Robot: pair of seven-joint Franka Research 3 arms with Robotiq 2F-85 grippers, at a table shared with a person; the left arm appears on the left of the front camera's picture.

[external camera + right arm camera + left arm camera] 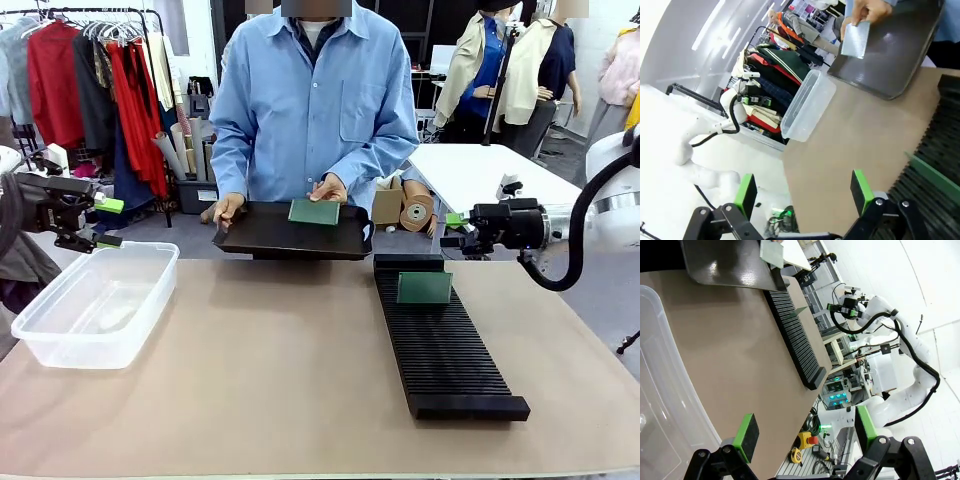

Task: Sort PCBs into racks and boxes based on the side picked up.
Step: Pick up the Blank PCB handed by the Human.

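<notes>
the left gripper [108, 222] hangs off the left side of the table [250, 390], just above the far end of the box [95, 300], fingers pointing toward the middle. in the left wrist view its jaws are spread wide, with nothing between the green pads [746, 436]. the right gripper [450, 230] hangs at the far right, beyond the far end of the rack [445, 350], fingers pointing left. in the right wrist view its jaws also stand fully apart and hold nothing.

the clear box sits on the left side of the table, long side running away from the robot. the black rack lies on the right side, also running near to far. the first pcb [424, 287] stands upright in a slot near the rack's far end, its broad face toward the robot. both grippers are well apart from it.

a person in a blue shirt stands at the far side. a shallow black tray [270, 238] is at the table's far edge, between box and rack, its right corner just beside the rack's far end. i cannot tell whether it rests on the table. one hand [228, 209] grips the tray's left end. the other hand [328, 188] pinches the second pcb [314, 211] by its far edge over the right half of the tray. in the right wrist view this pcb [855, 41] is tilted up from the tray. whether its lower edge touches the tray is unclear.
</notes>
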